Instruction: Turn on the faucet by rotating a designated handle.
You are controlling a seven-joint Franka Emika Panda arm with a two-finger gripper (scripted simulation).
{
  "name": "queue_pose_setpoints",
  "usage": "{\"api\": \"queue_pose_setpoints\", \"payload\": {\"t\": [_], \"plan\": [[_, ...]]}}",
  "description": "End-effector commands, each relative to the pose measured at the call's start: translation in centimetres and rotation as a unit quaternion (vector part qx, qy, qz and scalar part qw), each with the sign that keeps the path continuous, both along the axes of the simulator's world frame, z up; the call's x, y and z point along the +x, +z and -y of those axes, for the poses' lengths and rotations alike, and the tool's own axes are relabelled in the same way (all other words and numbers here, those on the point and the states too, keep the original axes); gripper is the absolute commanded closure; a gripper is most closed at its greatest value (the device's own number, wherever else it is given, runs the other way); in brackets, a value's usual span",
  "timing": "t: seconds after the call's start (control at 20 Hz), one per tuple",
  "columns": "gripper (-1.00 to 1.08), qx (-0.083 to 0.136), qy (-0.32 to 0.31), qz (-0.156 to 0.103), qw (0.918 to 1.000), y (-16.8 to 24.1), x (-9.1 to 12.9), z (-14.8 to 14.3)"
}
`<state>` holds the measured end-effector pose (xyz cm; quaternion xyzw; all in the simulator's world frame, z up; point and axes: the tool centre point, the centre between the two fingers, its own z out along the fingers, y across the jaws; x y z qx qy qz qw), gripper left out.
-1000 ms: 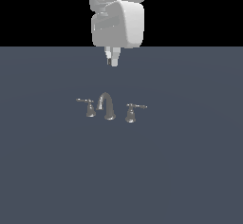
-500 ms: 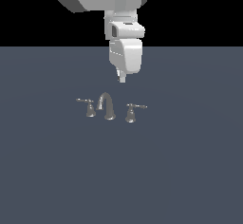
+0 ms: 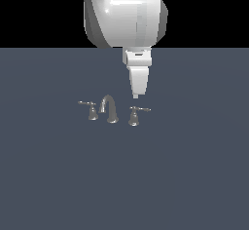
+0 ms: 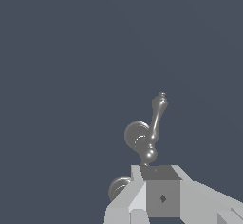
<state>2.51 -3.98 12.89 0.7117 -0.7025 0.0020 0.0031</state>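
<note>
Since the handle [image 3: 134,116] you need is the one on the spout's [image 3: 109,109] side toward the exterior view's right, with its thin lever pointing away from the spout, you are in the approach step: nothing touches it yet. The whole faucet [image 3: 112,111] stands on the dark tabletop [image 3: 58,175], and its twin handle [image 3: 90,111] sits on the spout's other side. Your end effector [image 3: 136,95] hangs just above and slightly behind the handle, apart from it. The white arm drops steeply from above, its wrist pointing nearly straight down. You cannot tell from either view whether the fingers are spread or pressed together. Next, I judge, you should lower beside the lever [image 4: 156,116] and push it sideways around the knob.
</note>
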Motion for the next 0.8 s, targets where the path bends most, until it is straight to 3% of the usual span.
{"api": "queue_pose_setpoints", "payload": {"t": [0.0,0.4,0.75], "plan": [[1.08,0.000,-0.031,0.001,0.9995,-1.4,0.8,1.1],[1.08,0.002,-0.100,0.001,0.9950,-4.5,2.4,3.6],[1.08,0.003,-0.118,0.001,0.9930,-5.3,2.8,4.3]]}}
